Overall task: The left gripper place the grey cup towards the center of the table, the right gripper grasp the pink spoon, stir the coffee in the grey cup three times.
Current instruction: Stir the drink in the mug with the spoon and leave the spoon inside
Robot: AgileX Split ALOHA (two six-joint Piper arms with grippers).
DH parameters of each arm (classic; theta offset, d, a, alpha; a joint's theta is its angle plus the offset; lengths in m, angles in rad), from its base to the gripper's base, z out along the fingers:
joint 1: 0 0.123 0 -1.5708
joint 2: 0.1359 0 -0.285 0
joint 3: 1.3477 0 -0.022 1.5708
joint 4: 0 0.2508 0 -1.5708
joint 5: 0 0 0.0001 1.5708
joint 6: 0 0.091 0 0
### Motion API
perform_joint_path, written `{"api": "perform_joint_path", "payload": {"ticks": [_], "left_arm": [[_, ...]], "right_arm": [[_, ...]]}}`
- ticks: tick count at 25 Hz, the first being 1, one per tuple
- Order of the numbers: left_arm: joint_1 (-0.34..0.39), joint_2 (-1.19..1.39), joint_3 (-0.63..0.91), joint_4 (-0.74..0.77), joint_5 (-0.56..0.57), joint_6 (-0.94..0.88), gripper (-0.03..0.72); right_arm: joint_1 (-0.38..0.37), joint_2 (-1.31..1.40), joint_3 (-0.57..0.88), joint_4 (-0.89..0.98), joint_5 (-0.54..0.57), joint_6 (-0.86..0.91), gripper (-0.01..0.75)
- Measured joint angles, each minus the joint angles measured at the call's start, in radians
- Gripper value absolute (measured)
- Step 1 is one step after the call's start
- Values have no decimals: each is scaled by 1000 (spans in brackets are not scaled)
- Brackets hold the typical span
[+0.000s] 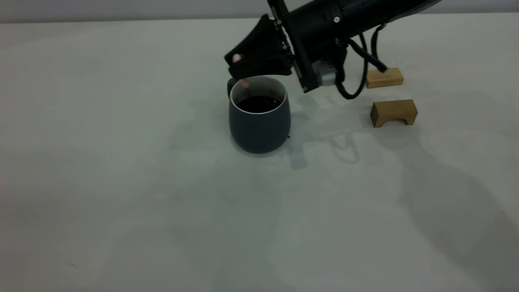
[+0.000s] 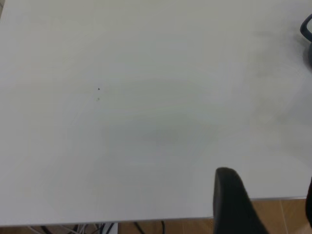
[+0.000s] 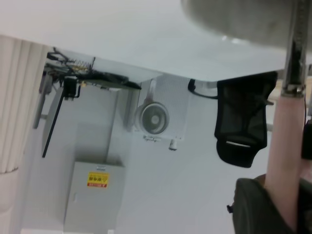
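Most of the spoon [image 1: 244, 82] is hidden in the exterior view: only a pink bit shows at the tip of the right gripper [image 1: 243, 69] and another just under it, above the cup's far rim. The bowl end can't be made out there. The right wrist view helps: pink handle [image 3: 287, 161] clamped between the fingers [image 3: 258, 207], metal neck running away from the gripper toward the cup rim, so the long axis is steep, bowl end down.

The cup [image 1: 259, 119] stands upright near the middle of the table [image 1: 121, 182], coffee [image 1: 258, 104] dark inside, its handle on the left side and partly hidden by the gripper. Right arm comes in from the far right corner, cut off by the frame.

The left gripper is out of the exterior view. Its wrist view shows just one finger [image 2: 234, 202] near a table edge, the other cropped, so can't tell how wide it is.

Table is plain pale grey with soft shadows and a few specks. Two wood blocks [image 1: 393, 112] sit toward the far right. Right wrist view also catches a white wall, a small fan [image 3: 153, 117] and a grey box [image 3: 95, 197] with a yellow label.
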Motion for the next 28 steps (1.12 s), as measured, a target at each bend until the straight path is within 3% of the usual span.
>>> {"api": "perform_joint_path", "payload": {"ticks": [7,14,16,25,28], "left_arm": [[0,0,0,0,0,0,434],[0,0,0,0,0,0,434],[0,0,0,0,0,0,434],[0,0,0,0,0,0,434],[0,0,0,0,0,0,434]], "right_arm": [[15,0,0,61,0,0,145],[12,0,0,-12,0,-2,172],[12,0,0,-31,0,-3,215],[9,-21,0,-133,1,-20,586],[5,-86,0,-206,1,-42,668]]}}
